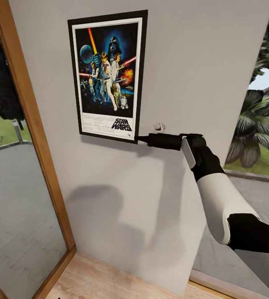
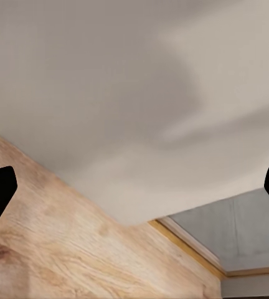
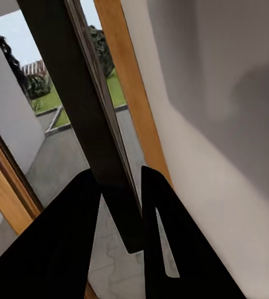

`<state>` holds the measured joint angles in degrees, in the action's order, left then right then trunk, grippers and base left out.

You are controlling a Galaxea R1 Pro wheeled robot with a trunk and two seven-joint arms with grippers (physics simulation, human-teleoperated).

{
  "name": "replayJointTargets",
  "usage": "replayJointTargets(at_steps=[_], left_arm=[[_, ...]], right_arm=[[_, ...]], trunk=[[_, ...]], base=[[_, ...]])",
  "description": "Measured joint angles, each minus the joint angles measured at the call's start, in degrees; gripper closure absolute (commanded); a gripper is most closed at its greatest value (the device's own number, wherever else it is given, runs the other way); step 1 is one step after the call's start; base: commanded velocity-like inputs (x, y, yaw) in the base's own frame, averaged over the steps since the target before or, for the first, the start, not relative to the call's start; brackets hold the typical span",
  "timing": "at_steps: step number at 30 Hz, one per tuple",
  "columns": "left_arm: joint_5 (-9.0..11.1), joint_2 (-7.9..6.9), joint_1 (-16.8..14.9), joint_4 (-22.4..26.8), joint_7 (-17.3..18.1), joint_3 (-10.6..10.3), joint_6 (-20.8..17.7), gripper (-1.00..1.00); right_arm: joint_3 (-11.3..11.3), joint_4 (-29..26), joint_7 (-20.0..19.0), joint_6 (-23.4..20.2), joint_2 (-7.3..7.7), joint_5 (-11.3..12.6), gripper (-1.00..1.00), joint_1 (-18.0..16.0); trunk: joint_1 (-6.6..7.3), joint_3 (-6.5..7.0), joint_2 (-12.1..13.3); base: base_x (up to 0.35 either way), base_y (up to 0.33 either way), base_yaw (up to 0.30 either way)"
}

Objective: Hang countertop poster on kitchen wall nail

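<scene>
The black-framed Star Wars poster (image 1: 107, 74) is held in the air in front of the grey wall (image 1: 192, 62), upright and high up. My right gripper (image 1: 139, 139) reaches in from the right and is shut on the poster's lower right corner. In the right wrist view the dark frame edge (image 3: 88, 118) runs between the two black fingers (image 3: 66, 243) of the right gripper (image 3: 125, 215). A small pale wall nail (image 1: 159, 126) sticks out just above my right wrist, to the right of the poster. My left gripper (image 2: 134, 193) is open, pointing down at wall and floor. The kitchen countertop is out of view.
A wood-framed glass door (image 1: 30, 124) stands close on the left of the wall panel. Another glazed opening with garden plants (image 1: 259, 128) is on the right. Light wooden floor (image 1: 109, 278) lies at the wall's foot.
</scene>
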<state>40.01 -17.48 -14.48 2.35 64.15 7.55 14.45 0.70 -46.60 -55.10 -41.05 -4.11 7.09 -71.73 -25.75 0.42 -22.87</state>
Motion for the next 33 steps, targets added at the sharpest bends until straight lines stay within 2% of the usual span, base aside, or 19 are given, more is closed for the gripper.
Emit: replayJointTargets(at_steps=[13, 33], left_arm=[[0.0, -0.43, 0.0, 0.0, 0.0, 0.0, 0.0, -1.00], [0.0, -0.80, 0.0, 0.0, 0.1, 0.0, -0.1, -1.00]], right_arm=[[0.0, 0.0, 0.0, 0.0, 0.02, 0.0, 1.00, 0.0], [0.1, 0.0, 0.0, 0.0, 0.03, 0.1, 1.00, 0.0]], trunk=[[0.00, 0.00, 0.0], [-0.01, 0.00, 0.0]], base=[[0.095, 0.000, 0.000], [0.007, 0.000, 0.000]])
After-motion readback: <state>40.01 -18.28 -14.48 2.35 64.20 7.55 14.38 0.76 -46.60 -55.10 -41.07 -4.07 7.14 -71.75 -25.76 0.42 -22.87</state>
